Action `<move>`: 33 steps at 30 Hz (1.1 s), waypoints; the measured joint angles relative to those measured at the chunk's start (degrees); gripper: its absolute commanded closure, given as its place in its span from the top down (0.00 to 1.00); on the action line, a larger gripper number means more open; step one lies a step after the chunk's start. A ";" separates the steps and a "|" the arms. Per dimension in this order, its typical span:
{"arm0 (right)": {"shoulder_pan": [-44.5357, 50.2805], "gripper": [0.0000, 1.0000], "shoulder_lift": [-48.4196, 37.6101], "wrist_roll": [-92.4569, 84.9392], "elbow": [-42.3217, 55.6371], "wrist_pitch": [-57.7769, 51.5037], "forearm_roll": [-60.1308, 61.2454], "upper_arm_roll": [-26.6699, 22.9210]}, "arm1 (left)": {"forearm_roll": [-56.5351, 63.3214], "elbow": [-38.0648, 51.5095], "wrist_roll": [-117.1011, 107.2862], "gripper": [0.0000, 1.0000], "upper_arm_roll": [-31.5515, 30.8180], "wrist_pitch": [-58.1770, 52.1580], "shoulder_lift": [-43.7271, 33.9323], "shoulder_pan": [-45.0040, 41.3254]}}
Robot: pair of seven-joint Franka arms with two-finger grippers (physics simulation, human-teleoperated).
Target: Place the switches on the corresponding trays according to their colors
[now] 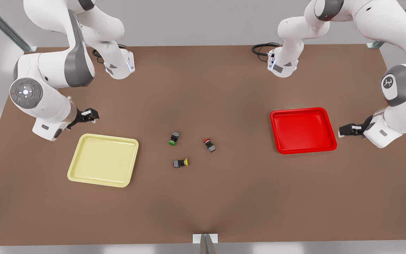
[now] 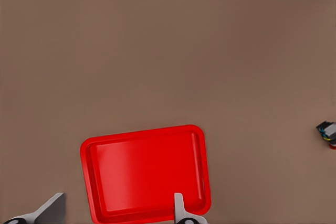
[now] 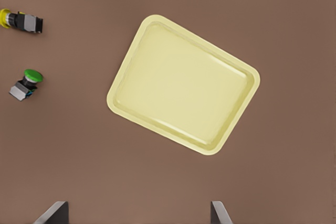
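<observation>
The red-capped switch [image 1: 209,144] and the yellow-capped switch [image 1: 180,163] lie on their sides mid-table. The empty pale yellow tray [image 1: 102,159] sits toward the front view's left, the empty red tray [image 1: 302,129] toward its right. My left gripper [image 1: 344,130] hovers open just beside the red tray's outer edge; its wrist view looks down on that tray [image 2: 144,171] between its fingertips [image 2: 181,211]. My right gripper [image 1: 92,114] hangs open behind the yellow tray's far corner. From its wrist I see the yellow tray [image 3: 184,85] and the yellow-capped switch [image 3: 21,21].
A green-capped switch [image 1: 174,138] lies close to the other two, also in the right wrist view [image 3: 25,84]. A dark switch body [image 2: 328,131] is cut off at the left wrist view's edge. Brown tabletop stretches wide around the trays and toward the front edge.
</observation>
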 measured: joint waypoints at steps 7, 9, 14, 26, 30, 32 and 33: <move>10.74 1.00 17.59 -1.74 2.11 3.07 -0.16 0.26 | 0.36 -0.35 -11.87 1.00 -0.48 9.16 21.00 -37.87; 12.33 1.00 23.58 -4.99 2.52 8.16 -0.25 0.35 | -0.14 -0.81 -19.32 1.00 -0.47 15.97 25.37 -38.72; 12.85 1.00 30.72 -17.34 2.14 23.41 0.26 0.37 | -3.49 -1.28 -35.25 1.00 -0.46 28.10 29.85 -40.43; 20.51 1.00 37.35 -50.15 1.39 50.07 1.20 1.35 | -9.37 -2.35 -64.12 1.00 -0.50 38.36 34.51 -41.23; 20.50 1.00 37.68 -59.01 -0.41 53.73 1.32 1.49 | -9.64 -3.33 -67.32 1.00 -0.53 38.06 34.51 -41.91; 20.50 1.00 37.67 -62.70 -1.46 54.84 2.17 1.49 | -9.69 -3.41 -68.63 0.95 -0.52 37.69 34.54 -42.03; 20.50 1.00 37.59 -64.39 -1.97 55.25 2.60 1.49 | -9.70 -3.42 -69.24 0.73 -0.51 37.54 34.54 -42.05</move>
